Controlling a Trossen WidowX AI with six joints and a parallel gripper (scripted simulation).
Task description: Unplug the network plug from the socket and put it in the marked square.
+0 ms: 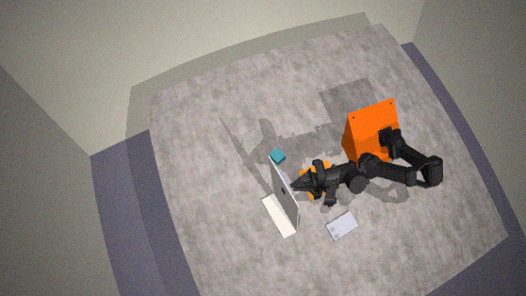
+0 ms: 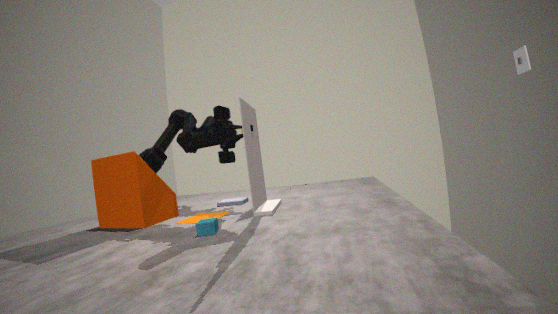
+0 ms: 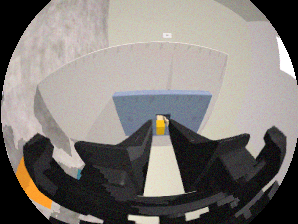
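Observation:
The plug is small and yellow, with a pale tab on top. It sticks out of the dark opening of the socket on the blue plate. The plate is on the upright panel. My gripper is close in front of the panel, its fingertips on both sides of the plug. It is narrowly open, with small gaps seen beside the plug. Whether a fingertip touches the tab is hidden. The orange marked square lies on the table under my arm, partly covered from above.
A teal block lies near one end of the panel. A pale flat box lies on the other side of my arm. A large orange block stands by the arm's base. The panel has a white foot behind it.

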